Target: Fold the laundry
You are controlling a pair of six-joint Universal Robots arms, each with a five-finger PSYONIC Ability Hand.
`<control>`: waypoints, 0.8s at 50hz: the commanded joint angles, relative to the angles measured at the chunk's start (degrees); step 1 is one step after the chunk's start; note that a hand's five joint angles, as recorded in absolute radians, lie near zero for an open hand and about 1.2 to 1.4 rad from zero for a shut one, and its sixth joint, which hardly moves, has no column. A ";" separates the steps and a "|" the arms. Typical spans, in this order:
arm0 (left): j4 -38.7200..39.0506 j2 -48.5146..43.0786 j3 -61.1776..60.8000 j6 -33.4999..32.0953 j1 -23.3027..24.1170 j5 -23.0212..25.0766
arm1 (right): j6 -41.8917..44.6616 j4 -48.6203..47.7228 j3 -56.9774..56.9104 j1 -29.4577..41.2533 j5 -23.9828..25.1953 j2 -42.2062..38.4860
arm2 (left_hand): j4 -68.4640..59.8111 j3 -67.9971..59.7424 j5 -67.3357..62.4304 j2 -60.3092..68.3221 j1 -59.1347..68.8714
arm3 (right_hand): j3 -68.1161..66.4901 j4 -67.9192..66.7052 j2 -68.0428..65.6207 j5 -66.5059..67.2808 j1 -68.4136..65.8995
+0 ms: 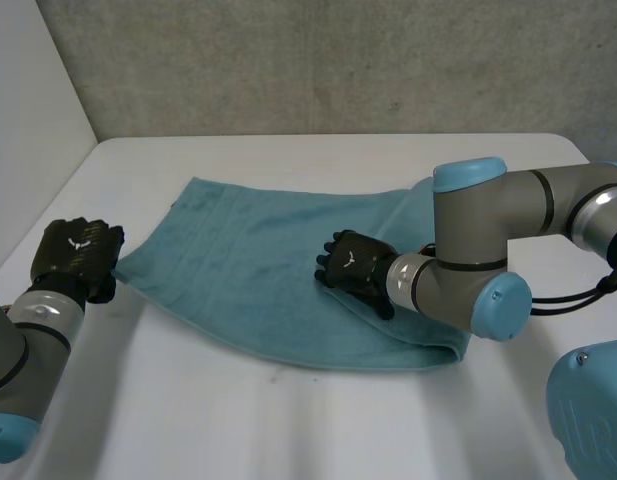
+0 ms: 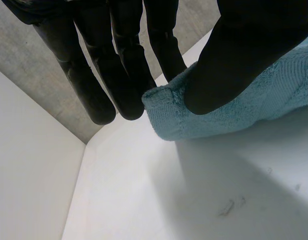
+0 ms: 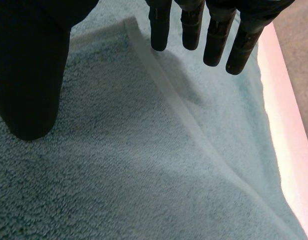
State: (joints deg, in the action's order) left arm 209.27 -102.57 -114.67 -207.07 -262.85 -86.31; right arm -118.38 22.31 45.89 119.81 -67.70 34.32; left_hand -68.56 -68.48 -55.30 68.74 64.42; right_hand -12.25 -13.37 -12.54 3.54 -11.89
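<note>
The left hand (image 1: 76,252) pinches the teal towel (image 1: 238,270) at its left corner. The right hand (image 1: 353,268) rests on its middle, fingers straight.

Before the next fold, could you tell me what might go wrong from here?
1. The left hand pinches just the corner tip of the towel; lifting might pull it free.
2. The right hand lies open on the towel; if it presses while the left pulls, the cloth may bunch.
</note>
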 commanded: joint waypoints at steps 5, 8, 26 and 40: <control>0.00 0.00 -0.03 0.00 -0.03 0.00 | 0.08 -0.07 -0.01 -0.19 -2.87 -0.92 | -11.44 -11.52 -14.70 11.26 15.58 | -11.12 -10.00 -10.83 9.83 -11.48; 0.00 0.09 -0.03 0.00 0.06 0.00 | -0.01 -0.34 -0.01 -0.28 -2.87 -0.65 | -11.44 -11.52 -14.70 11.26 15.58 | -16.84 -15.72 -16.55 15.55 -17.20; 0.00 0.18 -0.03 0.00 0.06 0.00 | -0.89 -3.23 2.45 -0.36 -5.77 0.40 | -11.44 -11.52 -14.70 11.26 15.58 | -20.20 -19.08 -19.91 18.92 -20.57; 0.00 0.18 0.06 0.00 -0.03 0.00 | -1.68 -4.99 5.44 -0.63 -5.86 4.44 | -11.44 -11.52 -14.70 11.26 15.58 | -21.88 -20.76 -21.59 20.59 -22.24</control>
State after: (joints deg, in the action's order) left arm 209.27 -102.39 -114.69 -207.07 -262.74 -86.31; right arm -119.52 18.19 50.19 119.22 -73.54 36.71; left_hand -68.56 -68.48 -55.30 68.75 64.42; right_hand -28.46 -28.53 -28.74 16.30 -22.04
